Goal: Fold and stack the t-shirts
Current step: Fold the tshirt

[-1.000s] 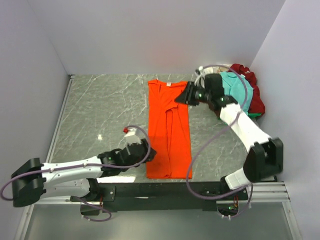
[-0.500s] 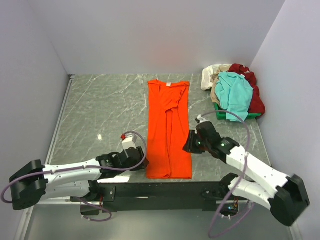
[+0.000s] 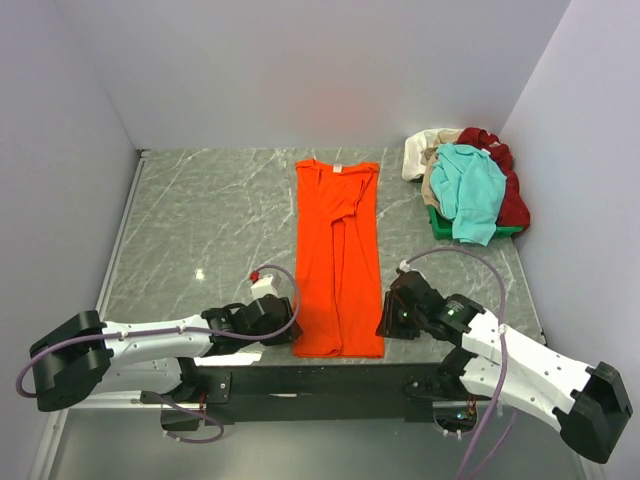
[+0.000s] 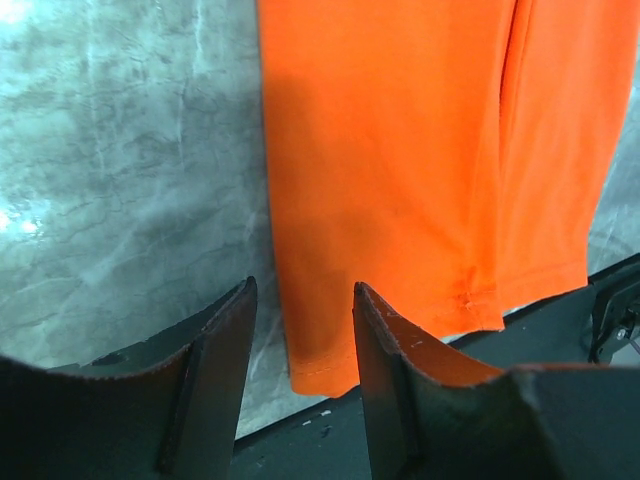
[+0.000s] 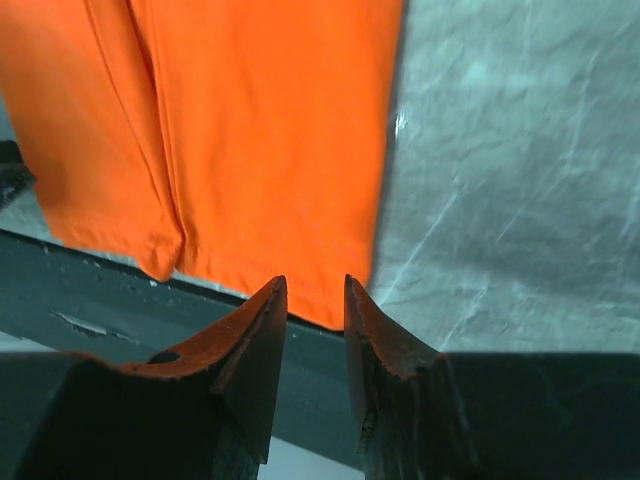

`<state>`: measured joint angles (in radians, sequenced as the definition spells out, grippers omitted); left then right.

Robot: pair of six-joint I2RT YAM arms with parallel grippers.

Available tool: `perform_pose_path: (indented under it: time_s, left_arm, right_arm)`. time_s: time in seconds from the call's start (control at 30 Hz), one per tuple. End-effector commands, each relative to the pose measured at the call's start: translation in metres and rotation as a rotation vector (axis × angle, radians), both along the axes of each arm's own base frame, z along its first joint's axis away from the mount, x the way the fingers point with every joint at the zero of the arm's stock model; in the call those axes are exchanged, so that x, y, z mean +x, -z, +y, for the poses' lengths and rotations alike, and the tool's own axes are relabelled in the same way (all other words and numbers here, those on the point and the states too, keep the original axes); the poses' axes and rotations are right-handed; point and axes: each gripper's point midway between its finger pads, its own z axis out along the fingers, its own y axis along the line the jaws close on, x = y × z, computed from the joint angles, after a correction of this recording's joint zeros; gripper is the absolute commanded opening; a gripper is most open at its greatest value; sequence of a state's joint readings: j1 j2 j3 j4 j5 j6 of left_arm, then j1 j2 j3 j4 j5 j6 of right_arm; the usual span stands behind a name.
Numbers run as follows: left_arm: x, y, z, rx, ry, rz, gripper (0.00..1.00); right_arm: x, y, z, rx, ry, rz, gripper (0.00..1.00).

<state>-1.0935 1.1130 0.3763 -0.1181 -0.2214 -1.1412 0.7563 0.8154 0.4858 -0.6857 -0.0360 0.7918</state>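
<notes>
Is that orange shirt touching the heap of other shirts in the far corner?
Apart. The top view shows a strip of bare table between the orange shirt and the heap.

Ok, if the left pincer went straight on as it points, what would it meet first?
Probably the near left hem corner of the orange t-shirt, lying flat just ahead of the left pincer; depth is unclear, so it could touch the table first.
</notes>
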Motion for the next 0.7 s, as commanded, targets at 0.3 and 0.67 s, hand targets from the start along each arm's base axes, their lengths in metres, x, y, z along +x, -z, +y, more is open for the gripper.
perform_pose_path:
  time_s: [0.3,0.67]
  left_arm:
    - [-0.009,0.0,-0.003,0.002,0.022,0.056,0.49]
    - [-0.025,-0.001,0.0,0.024,0.039,0.077,0.49]
  right_arm:
    - [-0.025,0.024,0.011,-0.01,-0.003,0.094,0.37]
    - [-0.034,0.031,0.004,-0.119,0.005,0.111,0.37]
